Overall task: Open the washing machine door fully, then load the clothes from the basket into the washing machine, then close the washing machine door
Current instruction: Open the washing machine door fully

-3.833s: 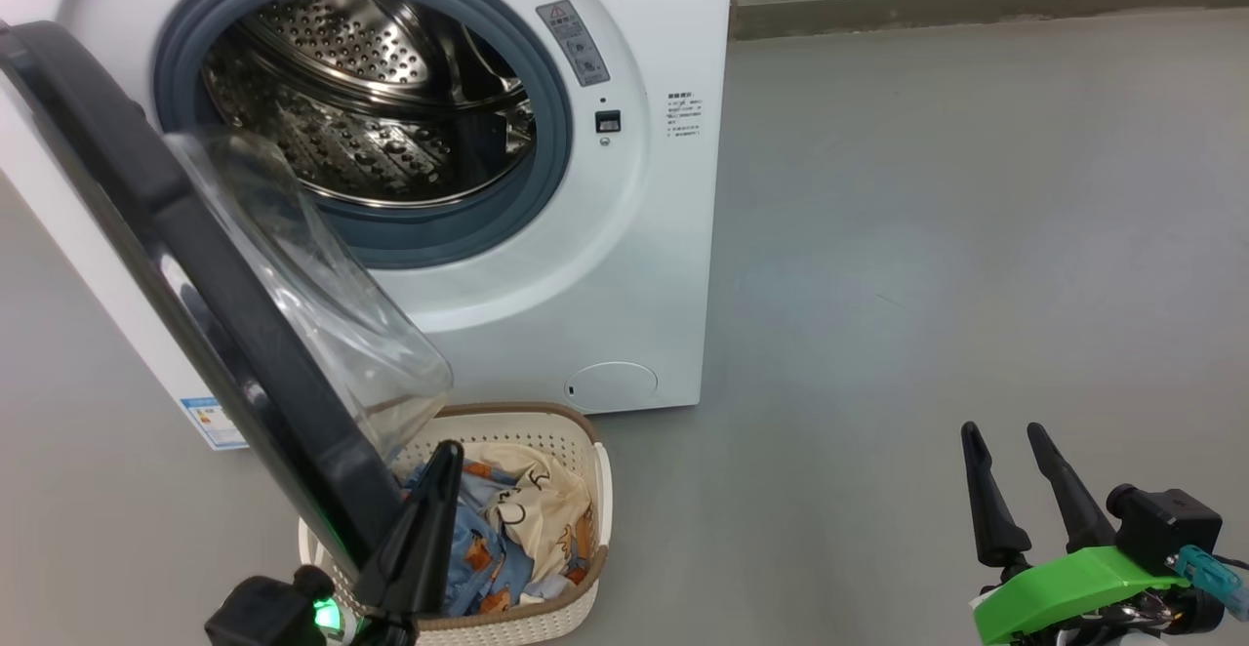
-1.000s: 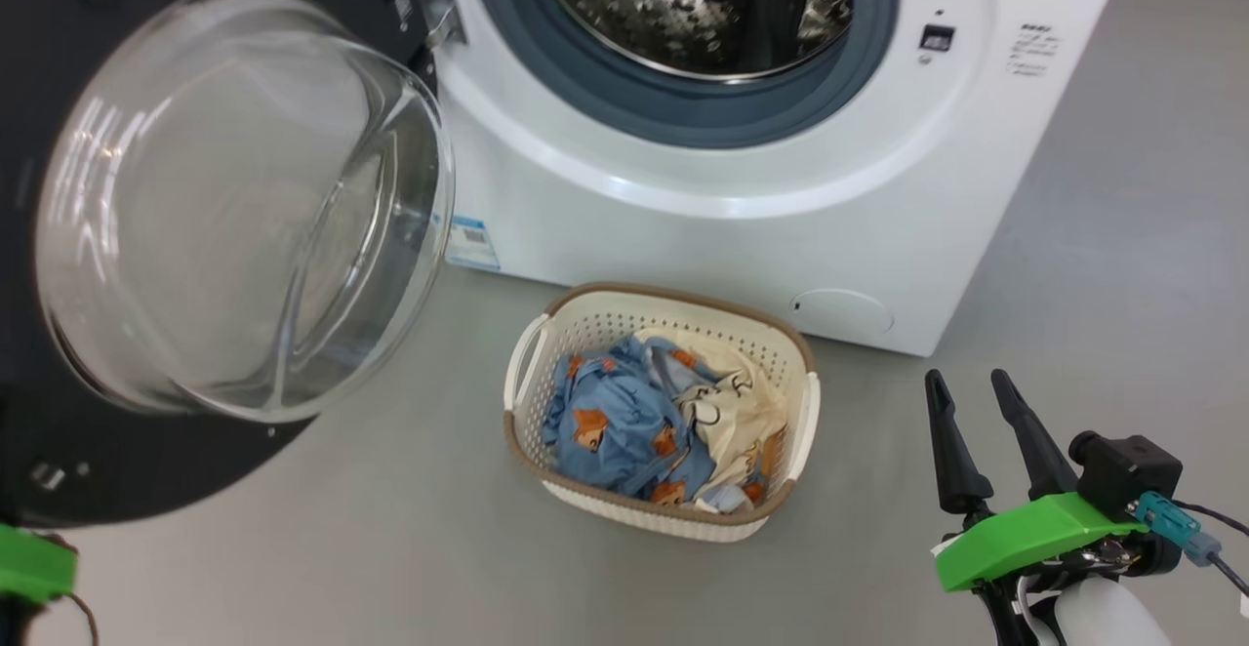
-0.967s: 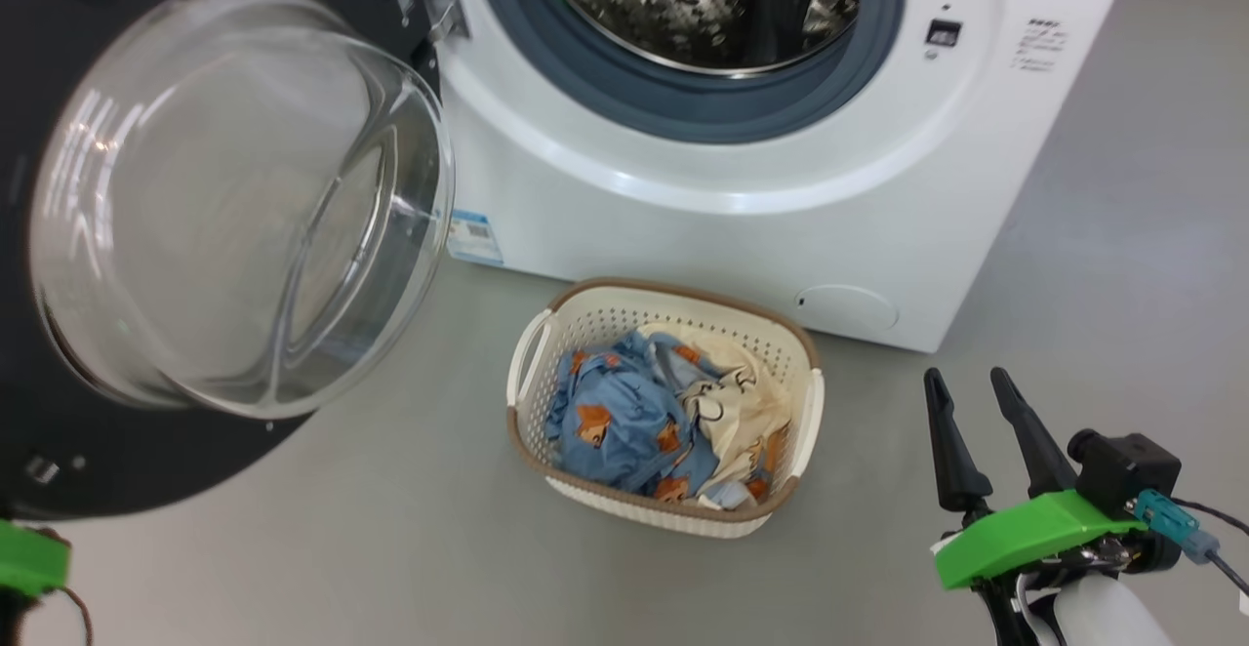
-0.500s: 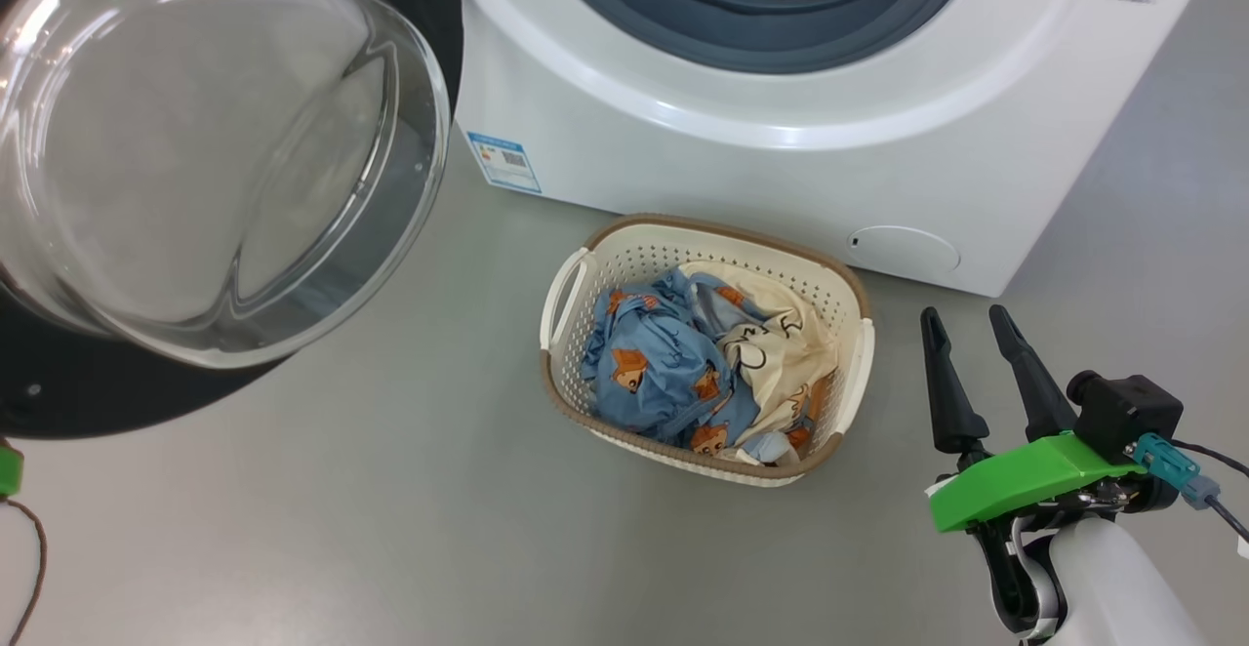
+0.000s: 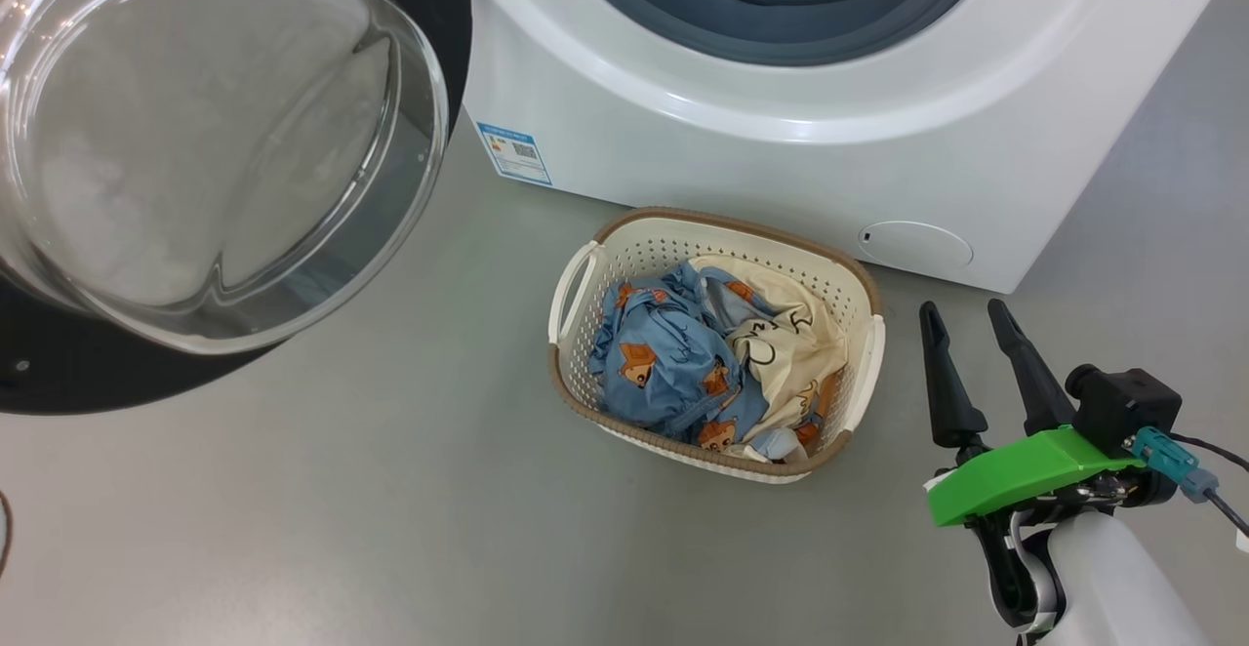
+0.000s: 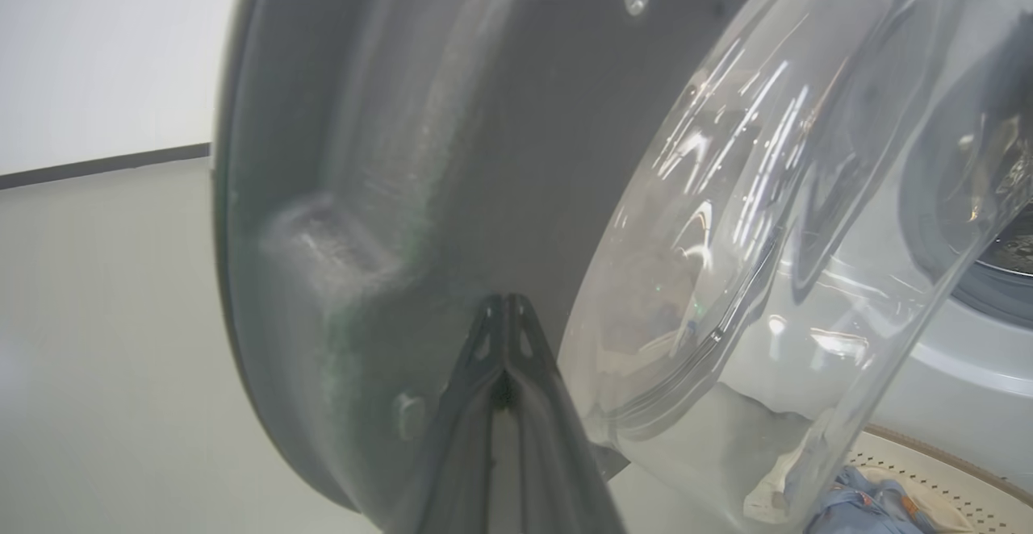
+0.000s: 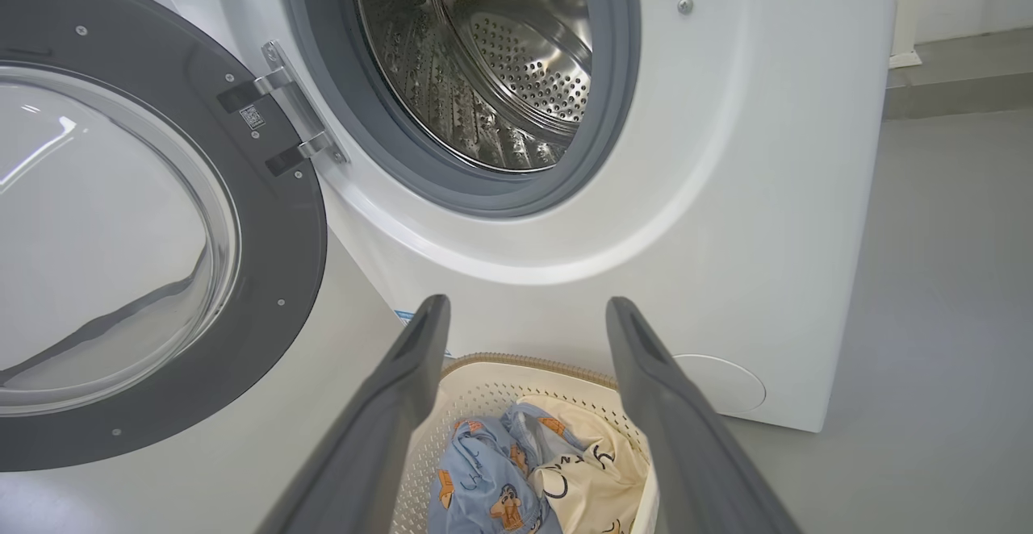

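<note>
The washing machine door (image 5: 210, 129) is swung wide open at the left of the washing machine (image 5: 781, 158). The clothes (image 5: 722, 363) are heaped in the basket (image 5: 722, 221), set on the floor (image 5: 390, 529) just before it. The right gripper (image 5: 961, 307) is held near the basket with fingers apart, and the left gripper (image 6: 506, 302) has its fingers pressed together, empty, before the door's grey inner face.

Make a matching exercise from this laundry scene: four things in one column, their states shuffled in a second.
Column one:
1. washing machine door
2. clothes
3. left gripper
4. right gripper

Column two:
a. fingers apart, holding nothing
b. lying in the basket
c. swung wide open
d. fingers pressed together

Pairs: 1-c, 2-b, 3-d, 4-a
</note>
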